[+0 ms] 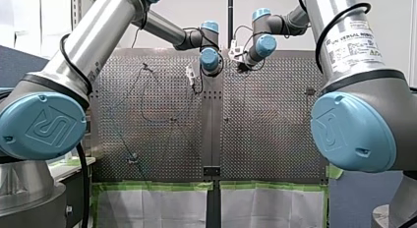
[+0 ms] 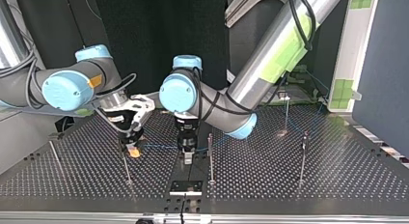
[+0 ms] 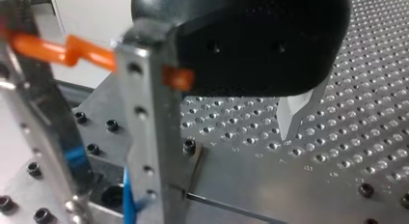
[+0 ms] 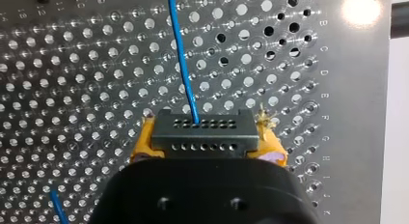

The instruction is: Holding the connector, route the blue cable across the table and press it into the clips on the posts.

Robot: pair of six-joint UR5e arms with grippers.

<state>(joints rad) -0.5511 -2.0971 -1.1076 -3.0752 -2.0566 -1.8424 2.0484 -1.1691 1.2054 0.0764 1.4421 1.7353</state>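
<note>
In the right wrist view my right gripper (image 4: pixel 205 154) is shut on the black connector (image 4: pixel 202 130), yellow pads on both sides. The blue cable (image 4: pixel 181 50) leaves the connector and runs ahead over the perforated plate. In the top view my right gripper (image 2: pixel 132 150) hangs low at centre left, and the blue cable (image 2: pixel 159 147) stretches from it to my left gripper (image 2: pixel 187 154). My left gripper (image 3: pixel 222 175) is open just above the plate, the metal clip of a post on one side and a pale finger (image 3: pixel 295 113) on the other. The blue cable (image 3: pixel 128 197) passes beside the metal clip.
Thin posts with clips stand on the plate: one post (image 2: pixel 210 156) beside my left gripper, another post (image 2: pixel 303 159) further right, a far post (image 2: pixel 287 108), and a short post (image 2: pixel 127 168) under my right gripper. A small bracket (image 2: pixel 185 187) sits at the near edge.
</note>
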